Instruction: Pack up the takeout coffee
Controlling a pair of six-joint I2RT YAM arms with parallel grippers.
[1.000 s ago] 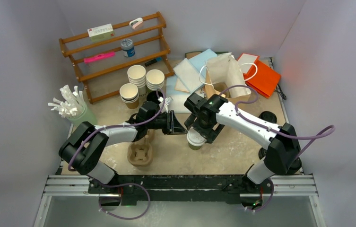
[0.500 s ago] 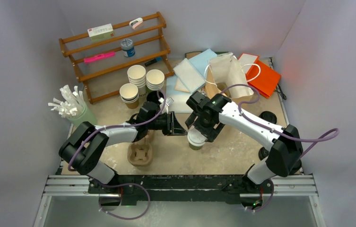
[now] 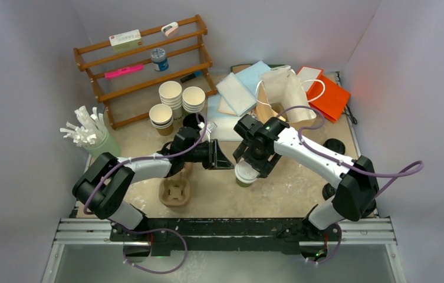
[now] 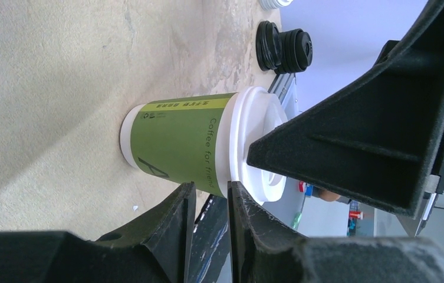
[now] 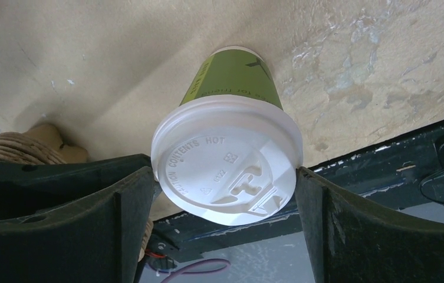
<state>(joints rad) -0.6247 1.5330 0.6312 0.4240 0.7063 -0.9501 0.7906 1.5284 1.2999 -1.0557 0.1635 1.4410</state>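
Green paper coffee cup (image 5: 235, 73) with white lid (image 5: 226, 158) stands upright directly between the right gripper (image 5: 225, 200) fingers; jaws wide, flanking the lid rim, grip unconfirmed. Left gripper (image 4: 210, 203) beside cup, jaws nearly closed, empty.

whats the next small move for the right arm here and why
Probably close the right gripper the rest of the way on the white lid of the green cup. Its fingers already flank the lid rim on both sides, the cup stands upright on the table, and nothing is gripped yet.
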